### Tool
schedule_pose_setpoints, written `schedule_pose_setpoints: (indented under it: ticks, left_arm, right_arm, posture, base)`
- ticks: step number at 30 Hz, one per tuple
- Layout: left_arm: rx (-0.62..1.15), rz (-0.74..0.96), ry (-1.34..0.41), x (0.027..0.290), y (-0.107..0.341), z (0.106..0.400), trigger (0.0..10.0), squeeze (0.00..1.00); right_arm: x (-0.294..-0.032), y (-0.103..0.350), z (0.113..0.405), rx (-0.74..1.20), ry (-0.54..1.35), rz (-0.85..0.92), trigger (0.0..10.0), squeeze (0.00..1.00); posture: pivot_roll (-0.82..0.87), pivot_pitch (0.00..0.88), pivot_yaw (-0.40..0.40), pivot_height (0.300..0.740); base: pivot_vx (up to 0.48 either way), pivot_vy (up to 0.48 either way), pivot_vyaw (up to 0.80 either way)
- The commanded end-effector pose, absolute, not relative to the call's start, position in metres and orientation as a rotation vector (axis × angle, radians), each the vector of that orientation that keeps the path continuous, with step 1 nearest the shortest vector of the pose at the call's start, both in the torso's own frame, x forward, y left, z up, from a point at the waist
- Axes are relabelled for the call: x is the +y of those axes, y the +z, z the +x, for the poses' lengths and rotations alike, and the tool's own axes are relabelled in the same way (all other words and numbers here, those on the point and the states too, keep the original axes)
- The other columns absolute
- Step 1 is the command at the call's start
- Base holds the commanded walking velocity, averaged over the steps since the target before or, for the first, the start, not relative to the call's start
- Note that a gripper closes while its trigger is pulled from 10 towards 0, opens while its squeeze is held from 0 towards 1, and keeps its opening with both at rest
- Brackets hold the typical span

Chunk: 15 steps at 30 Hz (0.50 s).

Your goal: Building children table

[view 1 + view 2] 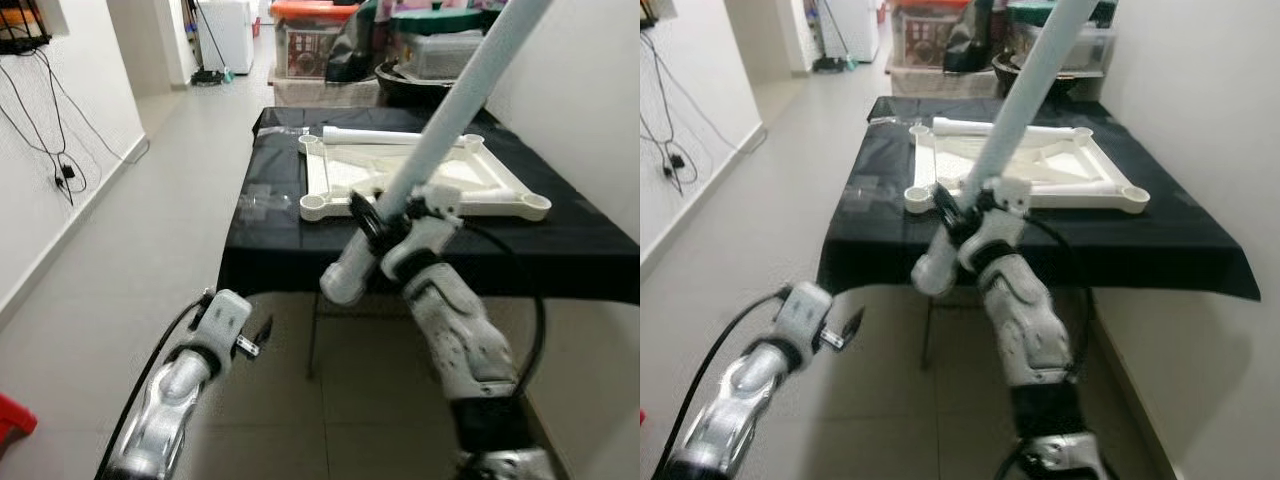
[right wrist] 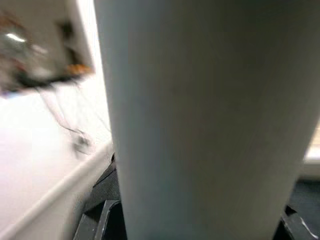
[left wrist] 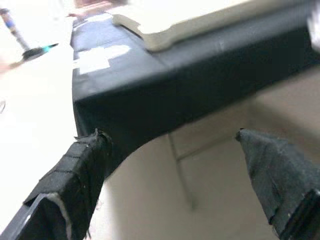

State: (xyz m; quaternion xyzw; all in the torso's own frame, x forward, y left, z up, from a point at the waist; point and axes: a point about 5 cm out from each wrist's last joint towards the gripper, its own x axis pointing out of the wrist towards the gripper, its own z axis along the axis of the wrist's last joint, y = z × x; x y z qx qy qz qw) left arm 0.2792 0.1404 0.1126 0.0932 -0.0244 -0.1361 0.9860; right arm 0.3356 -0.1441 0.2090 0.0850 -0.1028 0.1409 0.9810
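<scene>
Hallway with pale tiled floor (image 1: 150,230), white walls either side; black-cloth-covered surface (image 1: 560,250) stands ahead against the right wall. On it: one white square plastic tabletop frame (image 1: 500,195) lying flat, underside up, round leg sockets at the corners, four visible. One white tube leg (image 1: 375,135) lies across the frame's far edge, long axis left-right.

Second leg, a long pale grey-white cylindrical tube (image 1: 450,115), is in the right gripper (image 1: 385,225), fingers clamped around it close to its lower end. Long axis runs diagonal: lower end near and left, in front of the surface's near edge, upper end rising far and right over the frame and out of frame. Right wrist view: tube body close up, blurred.

Left gripper (image 3: 172,175) is low on the left, near the surface's near-left corner, fingers (image 3: 75,175) spread apart, holding nothing.

Far end beyond the surface: clear storage bin with orange lid (image 1: 310,35), contents unreadable, plus one dark round basin (image 1: 410,80) and other stacked clutter. Cables (image 1: 55,140) hang on the left wall.
</scene>
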Motion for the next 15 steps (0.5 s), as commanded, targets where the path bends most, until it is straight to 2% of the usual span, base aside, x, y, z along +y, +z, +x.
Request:
schedule_pose_setpoints:
  ticks: [1,4,15]
  left_arm:
    - [-0.118,0.123,-0.230,0.136,0.132,0.280,10.0,0.00]
    - [-0.158,0.093,-0.184,0.132,0.141,0.282,10.0,0.00]
    - [-0.167,0.096,-0.161,0.132,0.150,0.282,10.0,0.00]
  right_arm:
    - [-0.138,0.211,0.333,-0.229,0.297,0.166,10.0,0.00]
    - [-0.135,0.210,0.332,-0.229,0.298,0.167,10.0,0.00]
    - [-0.119,0.216,0.334,-0.270,0.356,0.153,10.0,0.00]
  posture:
    - [0.10,0.000,-0.039,0.740]
    - [0.10,0.000,-0.040,0.740]
    - [0.11,0.000,-0.046,0.740]
  base:
    - [0.000,0.000,0.00]
    - [0.000,0.000,0.00]
    - [0.413,0.000,0.00]
